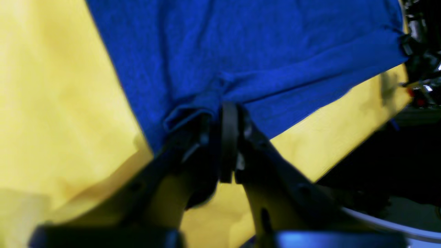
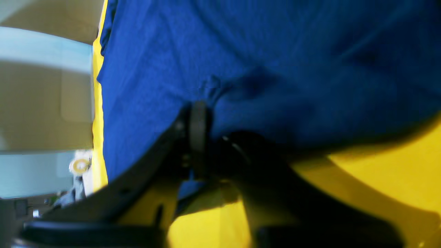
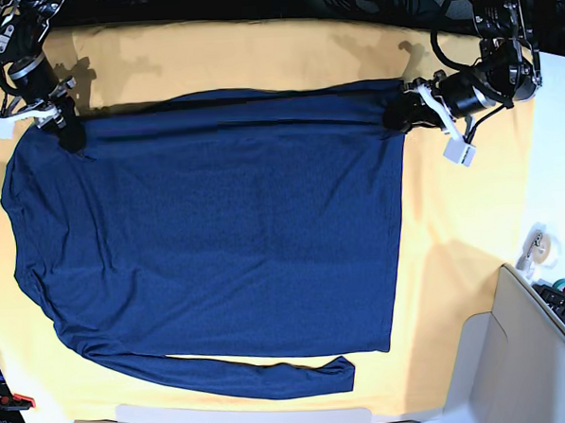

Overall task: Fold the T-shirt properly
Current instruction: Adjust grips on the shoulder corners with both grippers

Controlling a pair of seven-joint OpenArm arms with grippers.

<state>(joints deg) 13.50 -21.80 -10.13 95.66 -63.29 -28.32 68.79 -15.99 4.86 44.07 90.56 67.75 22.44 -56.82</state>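
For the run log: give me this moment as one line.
stage: fold under way | T-shirt: flat on yellow cloth | left gripper: at far hem corner | right gripper: at far shoulder edge

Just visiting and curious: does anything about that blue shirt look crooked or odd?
One thing: the shirt lies mostly flat on the yellow cloth, but a single sleeve trails out along the bottom edge, and fabric bunches at both upper corners.

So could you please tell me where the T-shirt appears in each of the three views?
Left wrist: T-shirt fills upper centre and right.
Right wrist: it covers the upper centre and right.
Base: it lies spread across the middle.
Shared landmark: the yellow cloth beneath it.
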